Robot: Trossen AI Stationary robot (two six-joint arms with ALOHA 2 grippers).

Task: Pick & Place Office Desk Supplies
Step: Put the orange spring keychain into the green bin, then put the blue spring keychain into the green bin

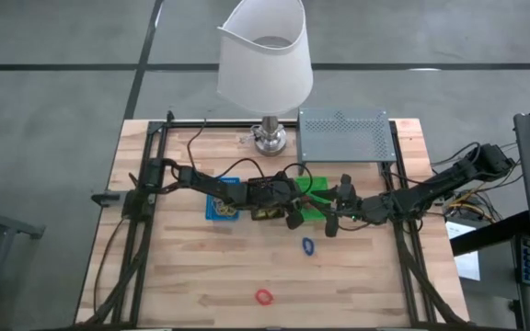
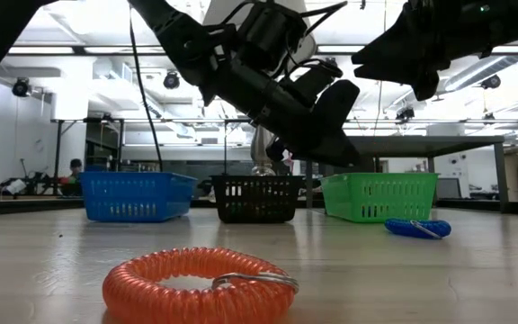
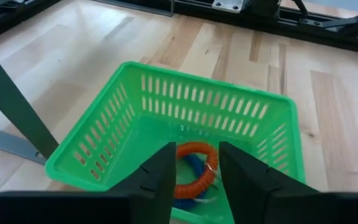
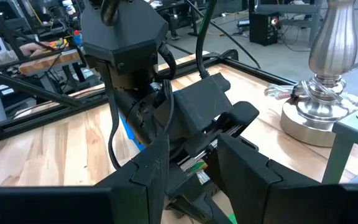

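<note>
The landmark was the green tray [image 1: 313, 199], which stood on the wooden table [image 1: 191, 276] in front of the grey perforated shelf [image 1: 343, 135].

The left gripper [image 3: 194, 177] hung over the green tray, its two fingers apart with a clear gap between them, and nothing was clamped in them. Through this gap an orange coil ring [image 3: 194, 167] was seen lying flat on the tray floor, with a blue coil ring [image 3: 191, 164] partly under it.

The right gripper [image 4: 188, 168] was just beside the green tray, on the side away from the black tray [image 1: 267, 204] and the blue tray [image 1: 222, 204]. Its fingers were also apart and held nothing.

In front of the green tray, near it, a loose blue ring [image 1: 308, 245] lay flat on the table; from above its long axis ran roughly toward the tray and away from it. A loose red ring [image 1: 263, 297] lay farther from the tray, near the table's front edge, flat, with its metal keyring [image 2: 254, 280] on top. I could not tell any pointing direction for it.
</note>
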